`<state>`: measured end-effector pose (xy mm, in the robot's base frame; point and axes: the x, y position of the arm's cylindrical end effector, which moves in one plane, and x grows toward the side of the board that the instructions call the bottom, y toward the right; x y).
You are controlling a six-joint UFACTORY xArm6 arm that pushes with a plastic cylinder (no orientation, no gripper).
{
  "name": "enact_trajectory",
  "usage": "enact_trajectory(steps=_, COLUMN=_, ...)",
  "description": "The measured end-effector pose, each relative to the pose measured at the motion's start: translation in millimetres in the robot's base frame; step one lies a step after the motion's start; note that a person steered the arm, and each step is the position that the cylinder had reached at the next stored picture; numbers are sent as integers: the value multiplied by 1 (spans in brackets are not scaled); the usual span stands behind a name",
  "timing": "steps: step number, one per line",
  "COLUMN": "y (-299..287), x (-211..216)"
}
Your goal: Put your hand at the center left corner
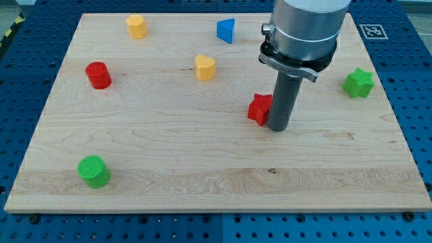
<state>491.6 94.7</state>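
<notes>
1. My tip (279,128), the lower end of a straight dark rod under a grey cylindrical arm housing (305,27), sits on the pale wooden board (202,162) right of centre, far from the board's left edge. There are no fingers on it, so nothing to open or close.
2. A red star-shaped block (259,109) lies on the view's left of the tip, touching or just beside the rod.
3. A yellow heart-shaped block (205,67) sits further left and up; a blue triangular block (226,30) is near the top edge.
4. A green star-shaped block (358,82) rests near the right edge.
5. On the left half: a yellow block (137,26) at the top, a red cylinder (98,75) below it, and a green cylinder (93,171) near the bottom-left corner.
</notes>
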Motion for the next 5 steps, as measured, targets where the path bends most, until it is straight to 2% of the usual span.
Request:
enact_trajectory(steps=4, y=-15, x=1)
enact_trajectory(steps=5, y=-43, x=-1)
